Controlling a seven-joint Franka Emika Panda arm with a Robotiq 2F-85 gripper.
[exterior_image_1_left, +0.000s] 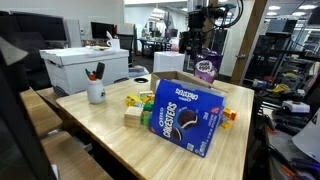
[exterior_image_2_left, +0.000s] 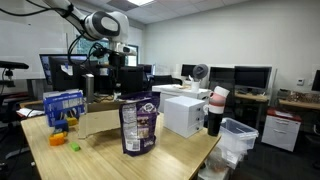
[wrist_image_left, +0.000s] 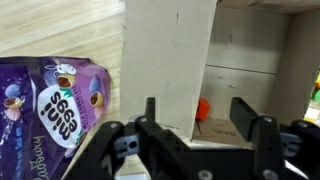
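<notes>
My gripper (wrist_image_left: 196, 118) is open and empty. It hangs above an open cardboard box (wrist_image_left: 170, 55), with its fingers on either side of the box's upright flap. A small orange object (wrist_image_left: 203, 107) lies inside the box, between the fingertips. A purple bag of mini eggs (wrist_image_left: 48, 105) stands just beside the box. In both exterior views the gripper (exterior_image_1_left: 203, 40) (exterior_image_2_left: 113, 62) is about level with the top of the purple bag (exterior_image_1_left: 205, 68) (exterior_image_2_left: 138, 125).
A blue Oreo box (exterior_image_1_left: 185, 115) (exterior_image_2_left: 62, 105) stands on the wooden table (exterior_image_1_left: 110, 140). A white mug with pens (exterior_image_1_left: 96, 92), colourful toy blocks (exterior_image_1_left: 133, 101), a white storage box (exterior_image_1_left: 85, 65) (exterior_image_2_left: 183, 113), a cup (exterior_image_2_left: 216, 108) and a plastic bin (exterior_image_2_left: 238, 140) are nearby.
</notes>
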